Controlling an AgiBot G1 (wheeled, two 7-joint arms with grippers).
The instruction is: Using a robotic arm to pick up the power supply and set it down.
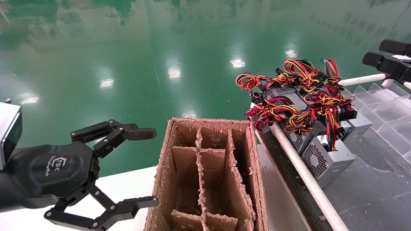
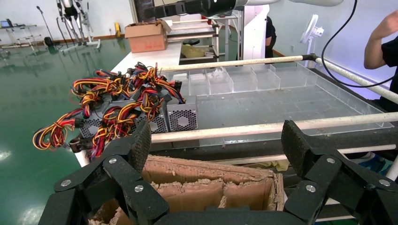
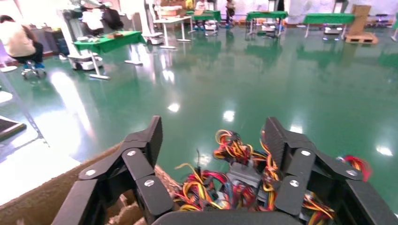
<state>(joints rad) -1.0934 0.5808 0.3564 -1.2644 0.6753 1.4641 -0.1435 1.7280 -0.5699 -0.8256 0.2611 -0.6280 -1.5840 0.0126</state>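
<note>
Several grey power supplies [image 1: 327, 160] lie in a row on the dark belt at the right, their red, yellow and black wire bundles [image 1: 305, 93] piled on top. My right gripper [image 1: 377, 53] hangs open above and behind the row. In the right wrist view its fingers [image 3: 213, 136] spread wide over the wires and a grey power supply [image 3: 244, 173], touching nothing. My left gripper [image 1: 151, 166] is open and holds nothing at the lower left, beside the cardboard box. The left wrist view looks between its fingers [image 2: 217, 140] to the cardboard divider box.
A worn brown cardboard divider box [image 1: 257, 166] stands open on the white table [image 1: 128, 183] in front of me. A white rail [image 1: 301, 170] runs between box and belt. Clear plastic bins [image 1: 385, 106] line the belt's far right. Green floor lies beyond.
</note>
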